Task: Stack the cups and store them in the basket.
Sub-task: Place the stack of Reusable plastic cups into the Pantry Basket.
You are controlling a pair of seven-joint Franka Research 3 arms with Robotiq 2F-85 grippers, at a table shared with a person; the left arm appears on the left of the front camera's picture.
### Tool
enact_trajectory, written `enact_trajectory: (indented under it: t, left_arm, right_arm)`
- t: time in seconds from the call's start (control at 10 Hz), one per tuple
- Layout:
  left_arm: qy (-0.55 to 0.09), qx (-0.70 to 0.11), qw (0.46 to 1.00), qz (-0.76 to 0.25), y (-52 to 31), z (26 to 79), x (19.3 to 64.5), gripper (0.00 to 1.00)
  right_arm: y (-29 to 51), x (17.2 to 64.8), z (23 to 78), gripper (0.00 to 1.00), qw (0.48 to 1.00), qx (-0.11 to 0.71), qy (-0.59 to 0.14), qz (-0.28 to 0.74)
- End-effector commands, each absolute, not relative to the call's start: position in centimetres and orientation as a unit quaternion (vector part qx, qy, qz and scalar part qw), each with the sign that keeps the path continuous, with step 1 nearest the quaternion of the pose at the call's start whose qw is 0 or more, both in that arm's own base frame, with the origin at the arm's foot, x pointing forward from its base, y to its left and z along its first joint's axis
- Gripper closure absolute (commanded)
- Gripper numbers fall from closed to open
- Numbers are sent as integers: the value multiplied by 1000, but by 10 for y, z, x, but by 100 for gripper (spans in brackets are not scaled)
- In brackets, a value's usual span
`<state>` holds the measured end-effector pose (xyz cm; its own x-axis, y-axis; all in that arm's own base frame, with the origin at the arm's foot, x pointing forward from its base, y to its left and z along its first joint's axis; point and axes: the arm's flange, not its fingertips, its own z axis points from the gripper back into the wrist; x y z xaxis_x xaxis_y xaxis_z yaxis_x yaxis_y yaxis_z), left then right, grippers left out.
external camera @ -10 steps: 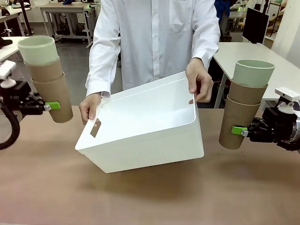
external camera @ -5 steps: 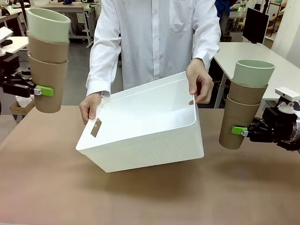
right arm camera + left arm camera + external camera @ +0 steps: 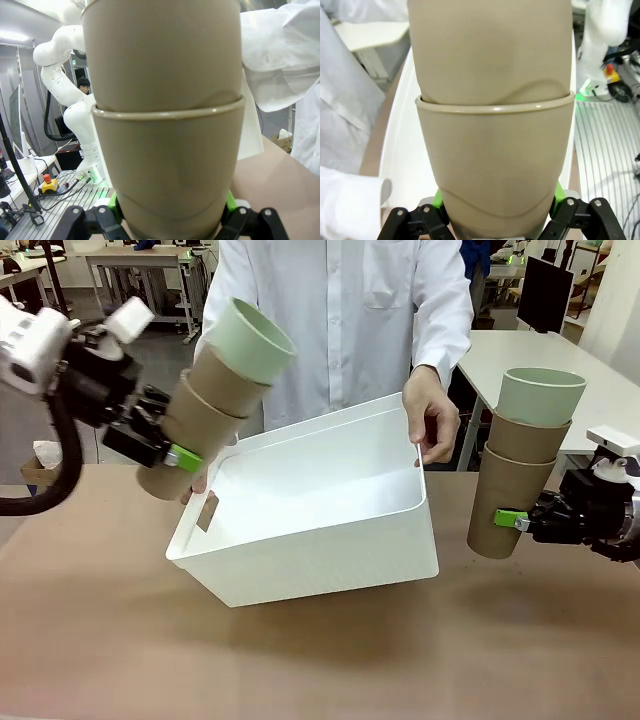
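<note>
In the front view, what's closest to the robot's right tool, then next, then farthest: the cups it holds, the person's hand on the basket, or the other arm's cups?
1. The cup stack in the right tool: gripped, far right.
2. The person's hand: on the basket's far right corner.
3. The other cup stack: tilted, at the left.
</note>
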<state>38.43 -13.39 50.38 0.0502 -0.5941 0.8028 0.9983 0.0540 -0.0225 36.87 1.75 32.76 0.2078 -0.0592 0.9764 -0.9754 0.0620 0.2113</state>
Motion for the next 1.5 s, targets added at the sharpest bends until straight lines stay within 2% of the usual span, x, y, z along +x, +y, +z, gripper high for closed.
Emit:
enact_trajectory:
  t: [0.0,0.6,1.4]
  left_arm:
    - [-287,-296,679,-607,-159,499,401,15]
    - [-222,-253,707,-622,-232,461,421,15]
    - [-160,-214,703,-659,-282,379,404,15]
  right_arm:
    - [17,370,333,15,550,543,-483,411]
    - [17,370,333,15,550,543,-483,411]
    - [17,370,333,15,550,543,-483,411]
